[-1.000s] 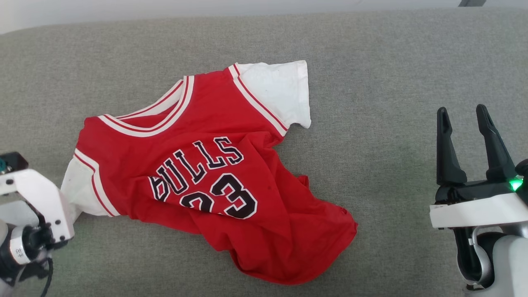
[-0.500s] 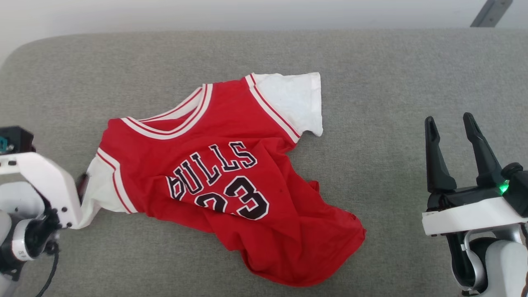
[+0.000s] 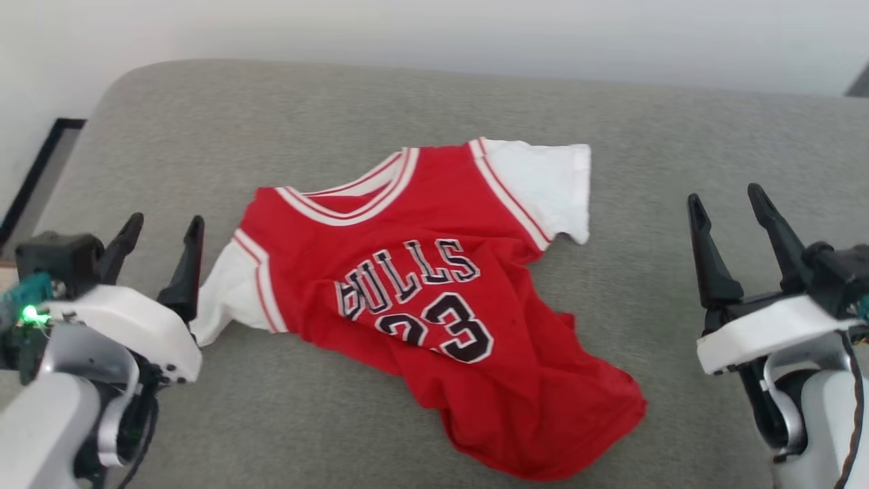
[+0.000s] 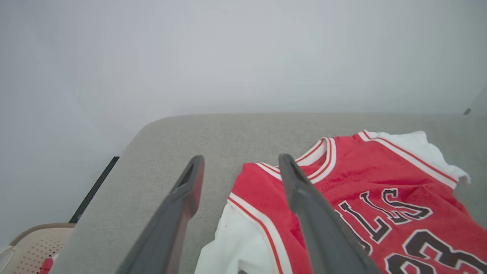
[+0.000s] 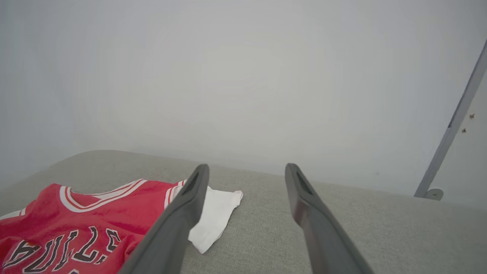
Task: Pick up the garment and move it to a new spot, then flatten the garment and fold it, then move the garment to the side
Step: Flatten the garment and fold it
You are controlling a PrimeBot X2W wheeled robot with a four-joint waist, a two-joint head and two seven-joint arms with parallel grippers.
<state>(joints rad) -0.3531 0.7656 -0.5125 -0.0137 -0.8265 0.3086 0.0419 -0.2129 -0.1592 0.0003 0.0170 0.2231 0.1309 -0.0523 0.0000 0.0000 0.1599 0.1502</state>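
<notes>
One garment (image 3: pixel 434 272) lies rumpled and lettering-up near the middle of a grey cushion (image 3: pixel 339 122), collar toward the wall (image 3: pixel 407 27) and red hem bunched toward the robot. Its two white sleeves stick out, one at the far right and one at the near left.

Just left of that near sleeve are the left fingers (image 3: pixel 185 272), two of them, spread wide and holding nothing. They do not touch the cloth. The right fingers (image 3: pixel 706 258), also two, are well to the garment's right, spread and empty, with bare cushion between.

Bare cushion rings the garment on every side, widest to its right. Left of the garment the cushion ends in a rounded corner. Beyond that are one dark strip (image 3: pixel 41 170) and one beige perforated basket (image 4: pixel 34 243). Far right of the garment, one grey bar (image 5: pixel 456 118) runs up the wall.
</notes>
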